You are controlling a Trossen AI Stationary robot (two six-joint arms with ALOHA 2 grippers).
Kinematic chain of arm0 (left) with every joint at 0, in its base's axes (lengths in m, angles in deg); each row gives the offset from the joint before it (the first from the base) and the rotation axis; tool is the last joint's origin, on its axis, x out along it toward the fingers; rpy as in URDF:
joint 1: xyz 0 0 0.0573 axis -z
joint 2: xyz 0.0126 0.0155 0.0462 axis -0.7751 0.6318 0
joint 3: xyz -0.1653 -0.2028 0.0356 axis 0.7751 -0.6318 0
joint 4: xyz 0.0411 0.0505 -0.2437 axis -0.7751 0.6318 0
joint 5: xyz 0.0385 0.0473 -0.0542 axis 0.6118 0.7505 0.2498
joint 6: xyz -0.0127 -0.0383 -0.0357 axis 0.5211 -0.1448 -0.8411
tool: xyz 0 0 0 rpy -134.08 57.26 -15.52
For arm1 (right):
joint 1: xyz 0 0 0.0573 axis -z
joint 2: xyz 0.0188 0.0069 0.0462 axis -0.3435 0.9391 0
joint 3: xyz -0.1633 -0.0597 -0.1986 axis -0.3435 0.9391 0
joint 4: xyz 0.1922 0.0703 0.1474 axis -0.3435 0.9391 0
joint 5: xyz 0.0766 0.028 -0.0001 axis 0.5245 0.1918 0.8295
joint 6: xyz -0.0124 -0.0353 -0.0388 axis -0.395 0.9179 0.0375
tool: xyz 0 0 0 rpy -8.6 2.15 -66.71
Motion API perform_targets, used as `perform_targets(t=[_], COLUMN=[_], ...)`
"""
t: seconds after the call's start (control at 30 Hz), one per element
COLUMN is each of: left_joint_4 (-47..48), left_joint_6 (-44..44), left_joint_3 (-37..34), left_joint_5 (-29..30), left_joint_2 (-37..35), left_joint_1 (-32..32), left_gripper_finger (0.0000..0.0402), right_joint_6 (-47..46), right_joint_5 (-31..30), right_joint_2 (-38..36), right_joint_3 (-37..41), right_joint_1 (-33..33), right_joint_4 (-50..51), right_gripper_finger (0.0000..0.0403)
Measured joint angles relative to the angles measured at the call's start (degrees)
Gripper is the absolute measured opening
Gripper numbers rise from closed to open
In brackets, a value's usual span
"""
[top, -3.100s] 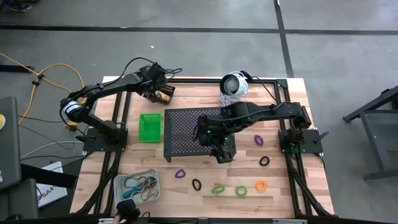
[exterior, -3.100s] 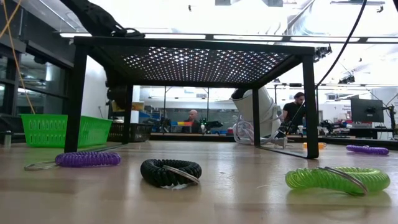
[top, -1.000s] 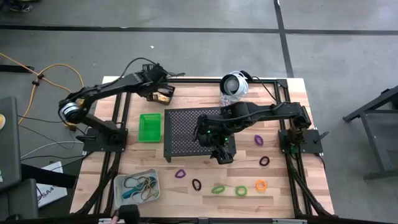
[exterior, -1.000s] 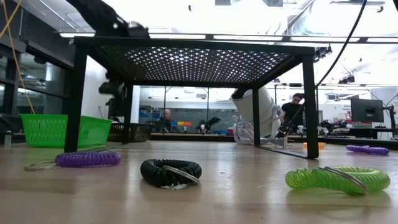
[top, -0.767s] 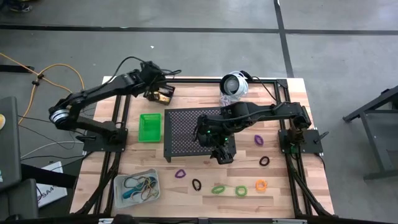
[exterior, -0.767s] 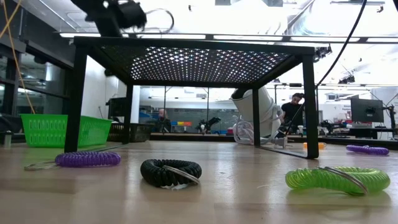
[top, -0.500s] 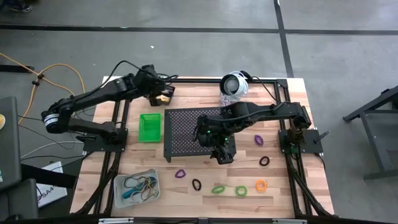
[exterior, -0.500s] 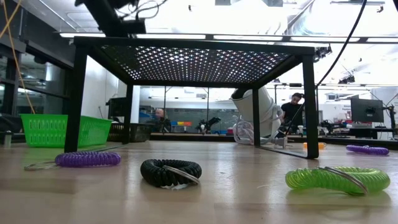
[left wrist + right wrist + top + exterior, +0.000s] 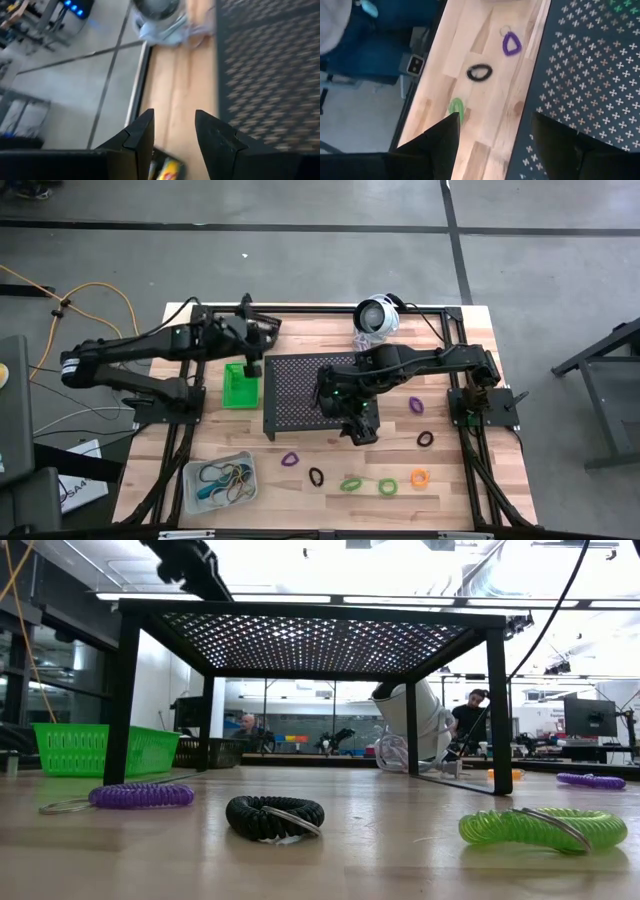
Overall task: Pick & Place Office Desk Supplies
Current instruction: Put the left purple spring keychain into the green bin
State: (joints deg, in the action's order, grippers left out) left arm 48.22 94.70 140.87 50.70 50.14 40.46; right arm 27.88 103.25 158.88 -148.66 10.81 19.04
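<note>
Left gripper (image 9: 250, 352) up over the green bin (image 9: 240, 385), beside the stand (image 9: 310, 395) — fingers (image 9: 141, 134) apart, nothing seen between them. Black bin with yellow tubes (image 9: 166, 169) glimpsed just beneath in the wrist view. Right gripper (image 9: 362, 423) up over the stand's front edge, spread wide, empty. Coils still on the table: purple (image 9: 140, 796), black (image 9: 274, 815), green (image 9: 541, 827). Clear bin (image 9: 220, 481) near the front left corner. Risks — an arm clipping the stand on descent, or springy coils slipping a partial pinch.
</note>
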Motion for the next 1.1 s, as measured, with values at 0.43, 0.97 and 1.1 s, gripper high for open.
perform_targets(t=[0.43, 0.97, 1.1], left_joint_4=[0.76, 1.06, 1.06], left_joint_6=[-7.35, -15.52, -19.53], left_joint_3=[0.00, 0.00, 0.01], left_joint_5=[0.34, 0.39, 0.39], left_joint_2=[-0.07, -0.05, 0.07], left_joint_1=[11.11, 24.88, 29.09], left_gripper_finger=[0.0135, 0.0135, 0.0135], right_joint_6=[0.63, -0.87, -0.87], right_joint_5=[4.72, 2.34, 2.33], right_joint_2=[-5.11, -6.89, -7.83], right_joint_3=[-0.04, 0.00, 0.02], right_joint_1=[4.89, 5.80, 7.05], right_joint_4=[3.87, 7.22, 6.40], right_gripper_finger=[0.0231, 0.0231, 0.0231])
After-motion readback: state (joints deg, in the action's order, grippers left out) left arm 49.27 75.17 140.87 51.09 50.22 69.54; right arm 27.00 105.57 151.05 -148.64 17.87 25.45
